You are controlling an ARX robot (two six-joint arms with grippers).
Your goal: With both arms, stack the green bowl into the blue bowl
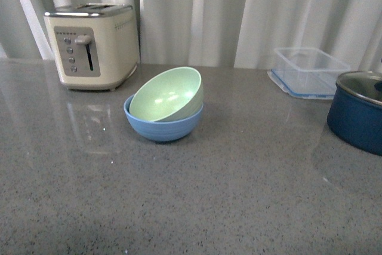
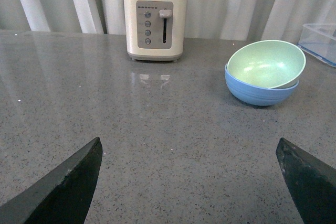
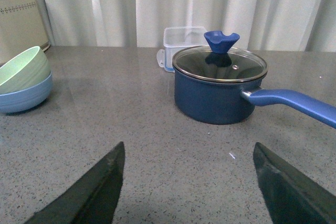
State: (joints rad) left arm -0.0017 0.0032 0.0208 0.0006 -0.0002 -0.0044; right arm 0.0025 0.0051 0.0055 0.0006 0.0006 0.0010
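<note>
Grey speckled counter [image 1: 239, 183] is filling the scene, curtains behind. Cream toaster [image 1: 92, 45] is sitting back left, navy pot [image 3: 219, 90] with glass lid standing off right with its handle running out further right, clear plastic container [image 1: 309, 71] sitting behind it and looking empty. Blue bowl [image 1: 162, 125] is resting upright mid-counter, just right of the toaster, and green bowl [image 1: 168, 95] is already sitting inside it, but tilted, mouth leaning to the left and its right rim riding high above the blue rim, so it is nested, not seated flat. Nothing else is showing in either bowl. Neither arm is showing in the front view. Left gripper [image 2: 194, 182] is hanging low over bare counter with jaws spread wide and holding nothing; the bowl pair is lying ahead of it and off to its right, well apart. Right gripper [image 3: 189, 187] is likewise wide open and empty, facing the pot, with the bowls far off to its left at the frame edge. Left arm is looking better lined up on the stack, though which is nearer is hard to call. Judging the stack basically done; if anything is left, it is nudging the raised green rim down level, and a clumsy push risks sliding both bowls.
</note>
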